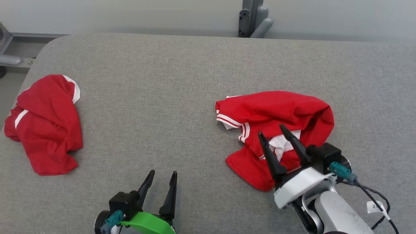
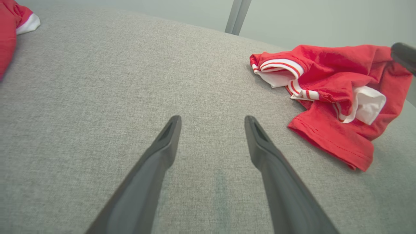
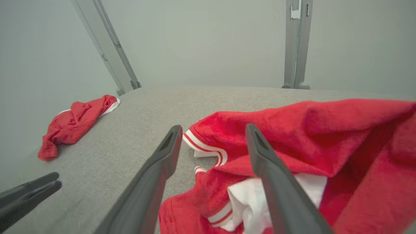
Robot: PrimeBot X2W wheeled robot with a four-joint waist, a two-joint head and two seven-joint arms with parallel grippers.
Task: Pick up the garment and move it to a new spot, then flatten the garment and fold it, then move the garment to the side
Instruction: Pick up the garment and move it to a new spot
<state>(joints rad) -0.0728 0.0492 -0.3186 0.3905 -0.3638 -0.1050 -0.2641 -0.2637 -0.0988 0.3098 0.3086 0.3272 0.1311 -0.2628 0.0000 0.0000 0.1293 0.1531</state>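
Note:
A crumpled red garment point(image 1: 276, 113) with white-and-red striped trim lies in a heap on the right half of the grey table point(image 1: 162, 97); it also shows as the garment point(image 2: 328, 84) at upper right and the garment point(image 3: 292, 143) up close. My right gripper point(image 1: 272, 129) hovers over its near edge, open, with nothing between its fingers; in its own view the right gripper point(image 3: 213, 130) frames the striped trim. My left gripper point(image 1: 162, 173) stands open above bare cloth at the front, left of the heap, seen as the left gripper point(image 2: 213, 119).
A second crumpled red garment point(image 1: 45, 123) with white trim lies at the table's far left edge, also visible as that garment point(image 3: 76, 125). A grey post point(image 1: 252, 18) rises behind the table's back edge. A cable point(image 1: 373, 198) trails from my right wrist.

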